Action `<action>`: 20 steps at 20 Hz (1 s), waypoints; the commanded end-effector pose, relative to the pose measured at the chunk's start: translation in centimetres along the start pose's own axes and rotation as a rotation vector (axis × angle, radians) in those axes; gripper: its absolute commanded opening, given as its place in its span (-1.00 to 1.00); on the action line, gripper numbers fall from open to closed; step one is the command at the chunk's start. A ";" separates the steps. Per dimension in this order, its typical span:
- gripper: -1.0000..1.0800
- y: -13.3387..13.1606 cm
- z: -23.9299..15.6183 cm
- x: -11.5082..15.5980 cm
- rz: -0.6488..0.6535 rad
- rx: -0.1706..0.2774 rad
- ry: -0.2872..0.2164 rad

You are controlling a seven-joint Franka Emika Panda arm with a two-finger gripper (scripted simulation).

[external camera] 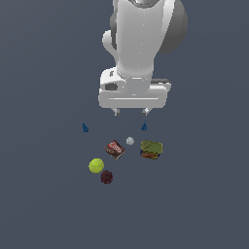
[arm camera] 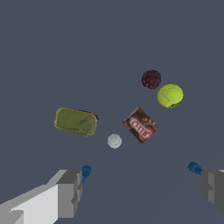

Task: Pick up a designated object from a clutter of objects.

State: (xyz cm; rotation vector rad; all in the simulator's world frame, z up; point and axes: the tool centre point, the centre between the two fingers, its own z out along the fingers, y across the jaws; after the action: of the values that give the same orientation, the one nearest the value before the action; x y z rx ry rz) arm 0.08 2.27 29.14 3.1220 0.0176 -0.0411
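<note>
Grey claw fingers (arm camera: 65, 192) fill the near corners of the wrist view, spread wide apart with nothing between them, so the claw (external camera: 131, 112) is ready to close on something but grips nothing yet. Two tiny blue teardrop pieces lie on the dark bench (external camera: 44, 204), one teardrop (arm camera: 85, 171) just beside one finger, the other teardrop (arm camera: 194, 167) just beside the opposite finger; which is the designated one I cannot tell. Taking the pale grey ball (external camera: 130, 141) as the clock centre in the exterior view, the olive tin (external camera: 151, 150) sits at four o'clock, the red-brown box (external camera: 115, 149) at eight, and the tennis ball (external camera: 96, 166) with the dark-red bumpy ball (external camera: 106, 177) farther out toward seven.
</note>
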 end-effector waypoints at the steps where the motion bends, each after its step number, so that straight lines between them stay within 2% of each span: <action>1: 0.92 -0.2 0.3 -0.1 0.000 0.000 0.000; 12: 0.92 -2.7 5.1 -1.7 0.006 -0.001 0.006; 20: 0.92 -5.8 11.2 -5.1 0.013 0.002 0.015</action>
State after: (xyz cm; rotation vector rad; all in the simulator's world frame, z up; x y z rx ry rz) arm -4.56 7.22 19.16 3.1232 -0.0008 -0.0207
